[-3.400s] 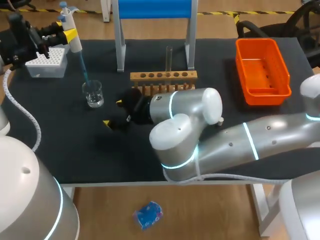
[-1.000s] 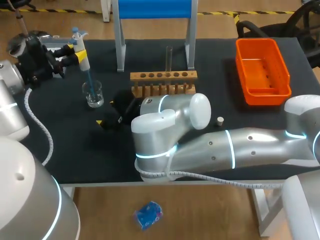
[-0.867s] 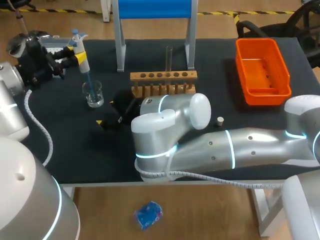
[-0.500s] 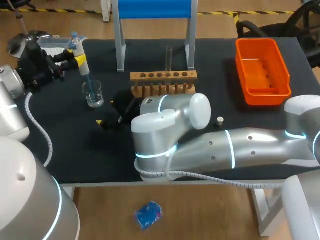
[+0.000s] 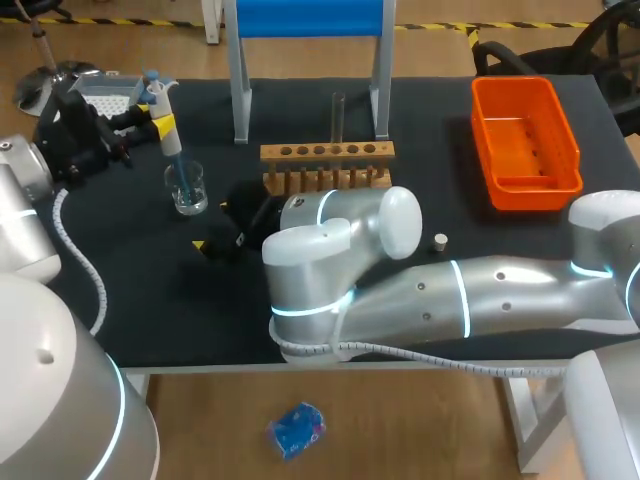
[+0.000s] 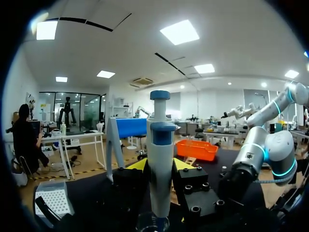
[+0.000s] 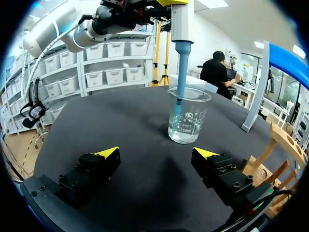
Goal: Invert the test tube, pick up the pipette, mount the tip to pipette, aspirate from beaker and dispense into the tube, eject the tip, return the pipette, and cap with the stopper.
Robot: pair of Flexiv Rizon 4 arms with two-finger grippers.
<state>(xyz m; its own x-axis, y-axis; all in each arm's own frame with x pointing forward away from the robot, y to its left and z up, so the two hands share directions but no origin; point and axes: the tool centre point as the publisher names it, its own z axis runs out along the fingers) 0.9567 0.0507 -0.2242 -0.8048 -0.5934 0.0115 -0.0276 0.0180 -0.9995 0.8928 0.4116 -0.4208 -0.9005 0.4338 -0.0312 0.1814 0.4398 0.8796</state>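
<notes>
Now, drawing from the beaker

Left gripper (image 5: 160,110) is clamped on the pipette (image 7: 179,19), held upright so its blue tip (image 7: 179,82) reaches down inside the beaker (image 7: 189,116), likely to aspirate. Right gripper (image 7: 155,153) lies spread and empty near it. The test tube (image 5: 338,115) stands in the rack (image 5: 327,153).

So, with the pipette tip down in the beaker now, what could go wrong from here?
1. The tip of the pipette seems close to the beaker wall; a sideways lift by the left gripper could topple the beaker.
2. The open right gripper sits just before the beaker and could knock it if it advances.
</notes>
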